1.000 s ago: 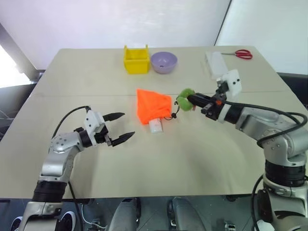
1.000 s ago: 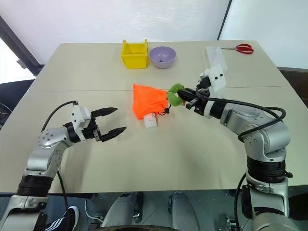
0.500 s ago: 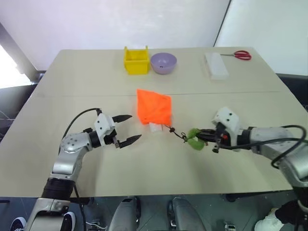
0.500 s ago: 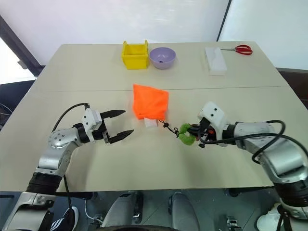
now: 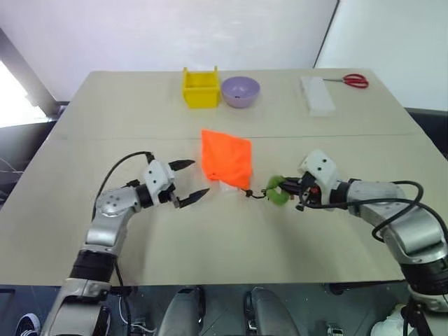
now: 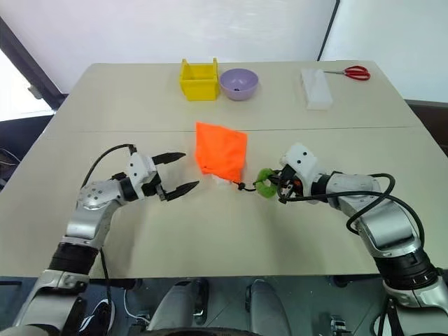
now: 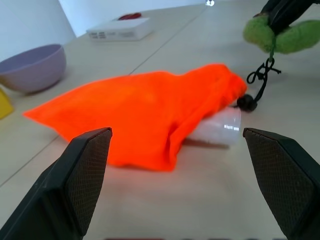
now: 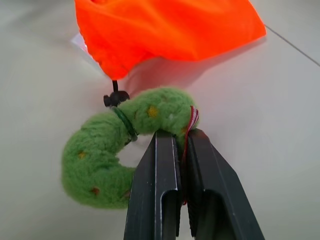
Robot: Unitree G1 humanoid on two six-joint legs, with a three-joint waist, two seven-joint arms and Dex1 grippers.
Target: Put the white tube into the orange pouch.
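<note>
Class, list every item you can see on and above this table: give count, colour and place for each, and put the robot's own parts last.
orange pouch: one, orange, table centre
white tube: one, white, poking out from the pouch's mouth
green charm: one, green, on the pouch's cord, right of the pouch
yellow bin: one, yellow, far side
bowl: one, purple, beside the bin
white box: one, white, far right
scissors: one, red-handled, far right corner
left gripper: open, left of the pouch
right gripper: shut on the charm

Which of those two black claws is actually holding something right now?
The right gripper: shut on the fuzzy green toy at the orange pouch's cord. The left gripper gapes open, holding nothing.
</note>
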